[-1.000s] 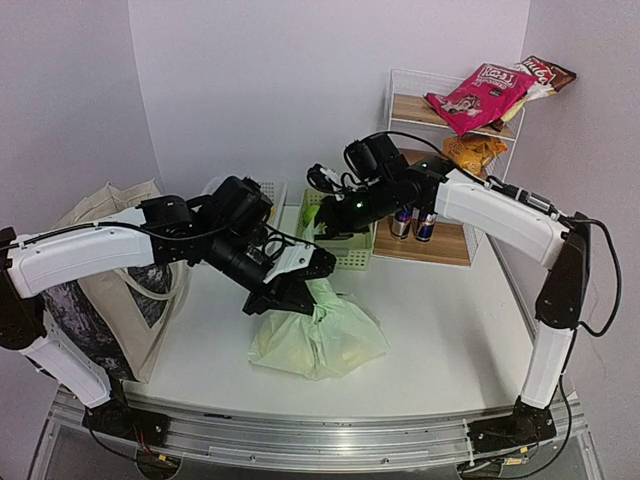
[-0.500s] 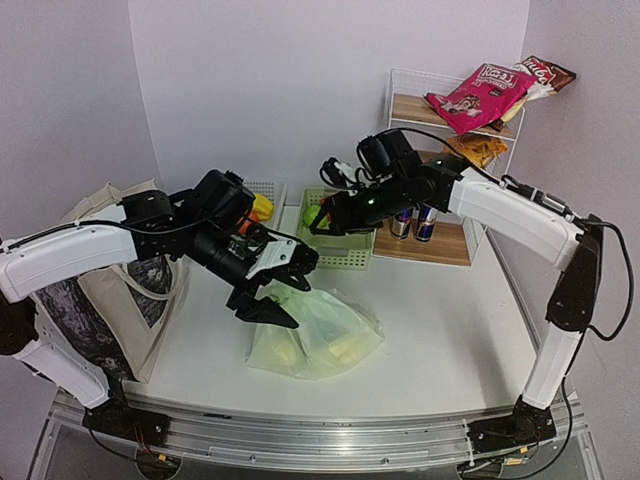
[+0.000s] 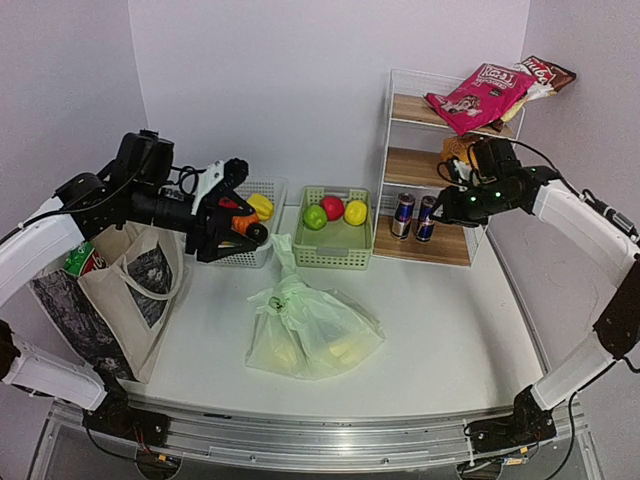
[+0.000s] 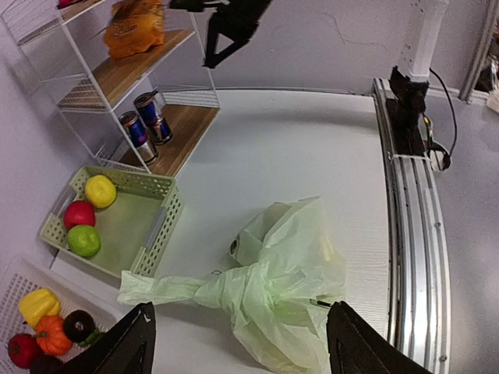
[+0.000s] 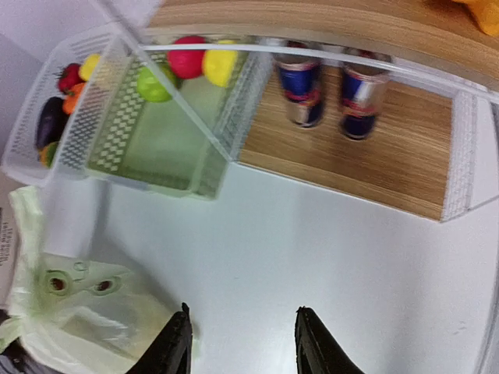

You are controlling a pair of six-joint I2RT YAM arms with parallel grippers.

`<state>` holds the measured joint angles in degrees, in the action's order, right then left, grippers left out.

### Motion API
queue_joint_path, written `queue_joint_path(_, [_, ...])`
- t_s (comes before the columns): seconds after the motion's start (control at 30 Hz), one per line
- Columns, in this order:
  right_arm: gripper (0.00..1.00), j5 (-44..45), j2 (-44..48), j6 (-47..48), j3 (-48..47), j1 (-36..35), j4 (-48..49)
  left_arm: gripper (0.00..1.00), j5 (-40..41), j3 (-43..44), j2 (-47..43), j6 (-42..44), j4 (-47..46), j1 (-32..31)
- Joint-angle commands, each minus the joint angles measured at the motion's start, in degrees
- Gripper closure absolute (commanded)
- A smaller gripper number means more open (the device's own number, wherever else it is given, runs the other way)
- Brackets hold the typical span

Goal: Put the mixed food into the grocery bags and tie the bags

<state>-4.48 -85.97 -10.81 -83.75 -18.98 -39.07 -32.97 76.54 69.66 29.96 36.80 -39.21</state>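
Pale-green plastic bag (image 3: 312,335) printed with avocados, slumped in the middle of the white bench (image 3: 440,320), well apart from both arms; its neck is gathered into a knot (image 3: 290,303), and a loose tail (image 3: 283,255) points toward the baskets; yellowish lumps show dimly through the film, but what else is inside cannot be told. The film looks thin, soft and slippery; the bag is probably light and would sag if lifted by its body; the knotted neck seems the firmest place to take hold, and squeezing lower down might bruise the fruit.

Beige canvas tote (image 3: 110,300) stands slouched at the left of the bench, mouth open; a green-and-white packet (image 3: 83,260) shows at its mouth; the cloth looks stiffer than the plastic and should hold its shape while its top edge is gathered.

Left gripper (image 3: 238,212) hangs above the white basket (image 3: 268,188), jaws wide apart and empty; right gripper (image 3: 447,197) hangs beside the wire shelf (image 3: 392,120), jaws parted, nothing between them.

The white basket holds yellow, orange and dark vegetables; the green basket (image 3: 335,262) holds a green, a red and a yellow fruit; two blue-silver cans (image 3: 403,215) stand on the shelf's lowest board; an orange packet (image 3: 465,150) lies on the middle board and a pink packet (image 3: 480,95) on top.
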Motion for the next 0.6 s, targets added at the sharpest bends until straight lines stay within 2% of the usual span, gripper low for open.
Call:
queue_joint_path(0.0, [0.6,-0.64,0.49,6.24,3.45,7.86,1.81,0.25,-2.43,-4.38,-3.87,-6.04,-3.67,5.18])
queue_joint_path(0.2, [0.6,-5.89,-2.92,6.53,1.88,16.76,2.97,0.26,-2.09,-9.75,-6.35,-4.63,-3.73,10.54])
queue_joint_path(0.57, [0.59,-10.96,-11.89,4.75,-6.01,26.68,2.77,0.26,0.57,-10.91,-6.03,-2.76,-3.92,12.38])
